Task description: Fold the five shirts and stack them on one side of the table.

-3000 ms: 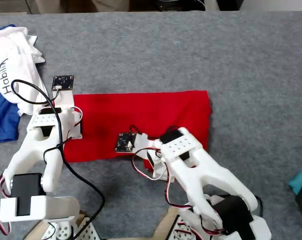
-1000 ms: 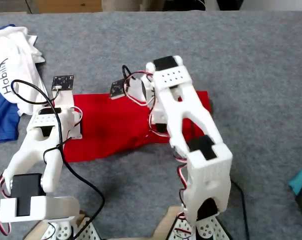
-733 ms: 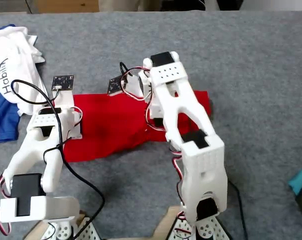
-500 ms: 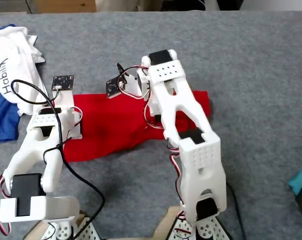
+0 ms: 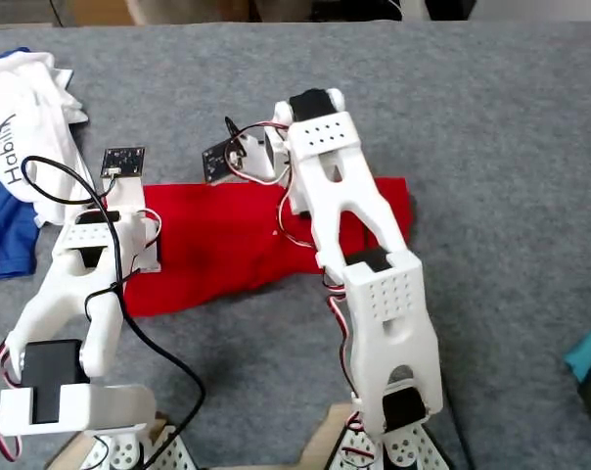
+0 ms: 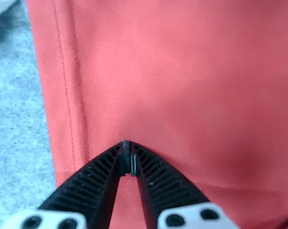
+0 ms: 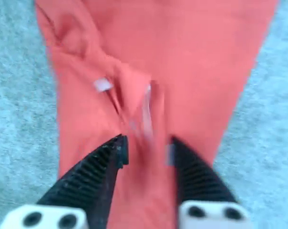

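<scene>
The grey bench (image 5: 491,117) carries the red shirt (image 5: 217,235) at its middle, laid as a long band from left to right, its near edge rumpled toward the right. I judge it only part-folded. The white shirt (image 5: 22,127) and blue shirt (image 5: 2,230) lie crumpled at the far left, so most of the work is left. The left tool (image 6: 126,155) is clenched, tips together on the red cloth's left end, beside a hem seam that the high view hides under the arm. The right tool (image 7: 144,148) is released, over a pucker with a small white tag (image 7: 102,85).
</scene>
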You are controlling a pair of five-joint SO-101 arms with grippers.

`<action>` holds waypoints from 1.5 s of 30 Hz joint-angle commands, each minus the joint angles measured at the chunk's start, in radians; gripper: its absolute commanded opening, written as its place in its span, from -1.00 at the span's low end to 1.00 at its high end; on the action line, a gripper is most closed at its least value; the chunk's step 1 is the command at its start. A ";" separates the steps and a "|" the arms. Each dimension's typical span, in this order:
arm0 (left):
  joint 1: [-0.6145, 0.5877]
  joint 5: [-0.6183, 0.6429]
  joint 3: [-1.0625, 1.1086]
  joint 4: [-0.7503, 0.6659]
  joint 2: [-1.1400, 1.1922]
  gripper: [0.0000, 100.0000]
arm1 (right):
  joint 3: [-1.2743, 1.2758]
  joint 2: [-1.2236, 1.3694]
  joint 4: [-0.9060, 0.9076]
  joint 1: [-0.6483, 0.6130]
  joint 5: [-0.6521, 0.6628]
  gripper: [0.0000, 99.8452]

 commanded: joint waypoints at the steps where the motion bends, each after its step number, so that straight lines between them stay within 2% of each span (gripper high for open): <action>1: 0.011 -0.006 -0.040 -0.011 -0.001 -0.96 | -0.101 -0.007 0.028 -0.010 -0.029 -0.48; 5: 0.011 -0.006 -0.041 -0.011 -0.001 -0.96 | -0.116 -0.053 0.029 -0.012 -0.094 -0.59; 9: 0.011 -0.006 -0.041 -0.012 -0.001 -0.96 | -0.024 -0.139 0.029 -0.018 -0.149 -0.97; 10: 0.011 -0.006 -0.041 -0.012 -0.001 -0.96 | 0.013 -0.163 0.029 -0.022 -0.153 -1.00; 20: 0.011 -0.005 -0.043 -0.012 -0.001 -0.96 | 0.360 -0.354 -0.035 -0.099 -0.153 -0.99; 28: 0.006 -0.005 -0.043 -0.012 -0.001 -0.96 | 0.476 -0.226 -0.273 -0.104 -0.189 -0.99; 31: 0.006 -0.005 -0.043 -0.012 -0.001 -0.96 | 0.473 -0.150 -0.310 -0.101 -0.195 -0.99; 35: 0.005 -0.005 -0.043 -0.011 -0.001 -0.96 | 0.455 -0.142 -0.298 -0.099 -0.195 -0.99; 40: 0.003 -0.005 -0.040 -0.008 -0.008 -0.96 | 0.352 -0.265 -0.184 -0.073 -0.195 -0.99; 43: 0.002 -0.006 -0.080 0.078 -0.008 -0.96 | 0.277 -0.361 -0.107 -0.047 -0.196 -0.99; 45: -0.006 -0.014 -0.164 0.204 -0.008 -0.91 | 0.232 -0.418 -0.057 -0.030 -0.212 -0.99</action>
